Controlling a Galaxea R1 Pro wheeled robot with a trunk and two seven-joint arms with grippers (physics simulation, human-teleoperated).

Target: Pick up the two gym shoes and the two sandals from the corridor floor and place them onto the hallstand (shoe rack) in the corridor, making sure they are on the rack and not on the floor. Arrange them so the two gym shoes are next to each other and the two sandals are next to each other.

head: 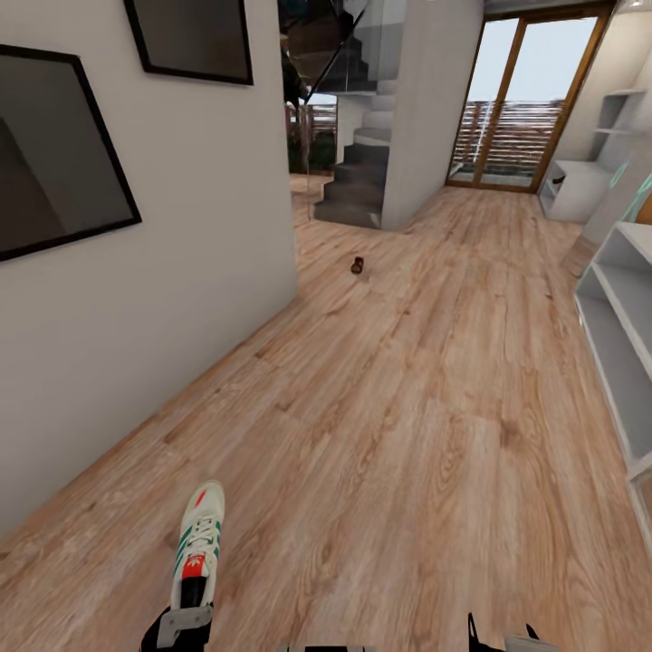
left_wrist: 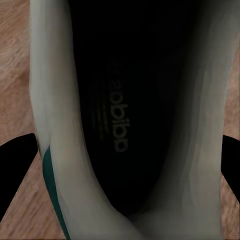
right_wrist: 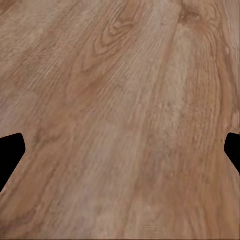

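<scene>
My head camera high, facing down the corridor floor [head: 407, 407], left wrist camera pressed close into the gym shoe [left_wrist: 125, 125] opening, right wrist camera low over bare planks, floor shared by all.

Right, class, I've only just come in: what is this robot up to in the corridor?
The left gripper is at the heel of a gym shoe; its fingers straddle the shoe opening, grip not confirmable. The right gripper hangs open over bare corridor floor. A sandal lies far down the corridor, and the hallstand stands at the right.
</scene>
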